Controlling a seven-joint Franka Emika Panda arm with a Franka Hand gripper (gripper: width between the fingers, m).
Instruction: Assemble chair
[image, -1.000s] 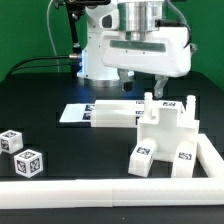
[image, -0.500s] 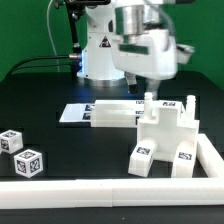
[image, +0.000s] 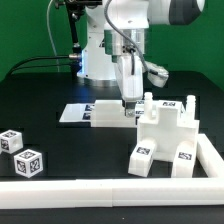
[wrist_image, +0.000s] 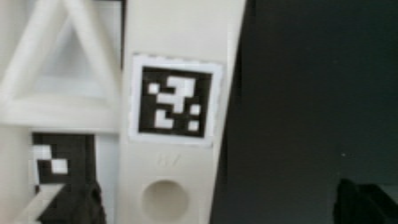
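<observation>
The chair parts are glossy white pieces with black-and-white tags. A partly joined block with upright posts (image: 166, 124) stands at the exterior view's right. A long flat slab (image: 112, 117) lies to its left. Two small cube legs (image: 20, 150) sit at the far left, and two tagged blocks (image: 163, 158) lie in front of the joined block. My gripper (image: 127, 99) hangs fingers-down just above the slab's right end, beside the posts. In the wrist view a tagged white bar with an oval hole (wrist_image: 175, 95) runs between my dark fingertips (wrist_image: 64, 203). My gripper (wrist_image: 214, 205) is open and empty.
A long white border rail (image: 100, 190) runs along the front and turns up the exterior view's right side (image: 212, 152). The marker board (image: 72, 113) lies flat at the slab's left end. The robot base (image: 95, 60) stands at the back.
My gripper has turned about a tenth of a turn on its wrist. It has moved toward the exterior view's left and down, toward the slab's right end. The parts have not moved.
</observation>
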